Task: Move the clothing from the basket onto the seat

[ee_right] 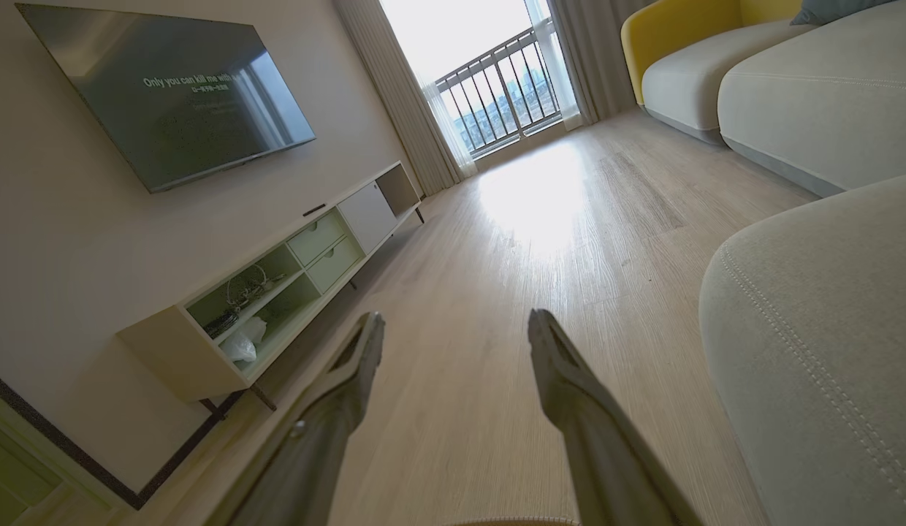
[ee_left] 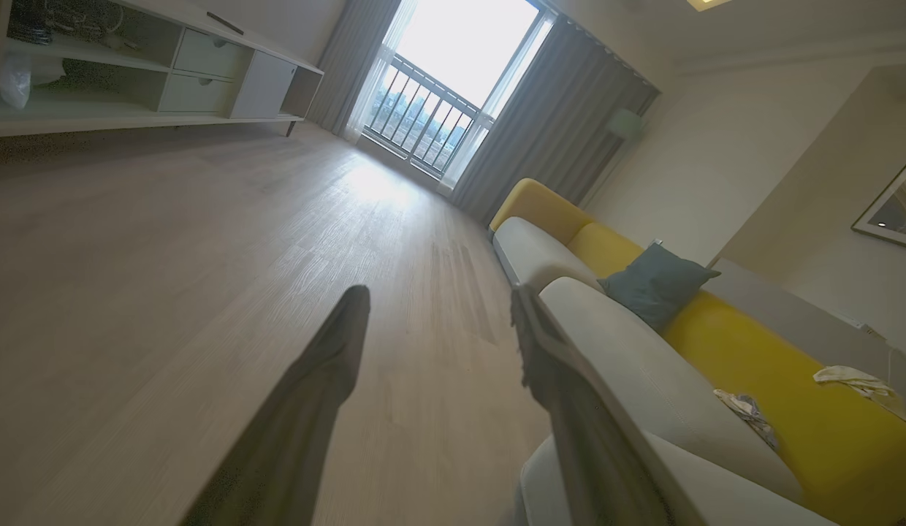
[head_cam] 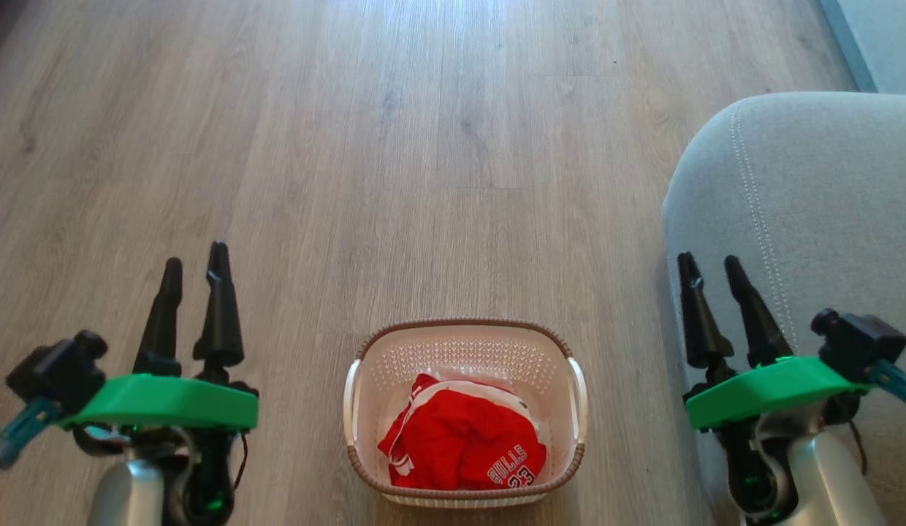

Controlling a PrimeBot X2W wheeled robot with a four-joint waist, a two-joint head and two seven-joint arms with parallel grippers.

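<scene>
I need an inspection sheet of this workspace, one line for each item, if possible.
surface: pale wood floor.
job's things: red clothing crumpled in the basket; grey seat at the robot's right.
clutter: two pale cloths on the yellow sofa.
grippers: left gripper and right gripper open, holding nothing, flanking the basket.
cables: thin dark wire by the left wrist.
surroundings: wall TV, low cabinet, balcony window, curtains.

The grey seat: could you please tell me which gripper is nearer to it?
Right. The right gripper, open, overlaps the edge of the seat in the head view; the left gripper, open, is over the floor, beyond the basket.
</scene>
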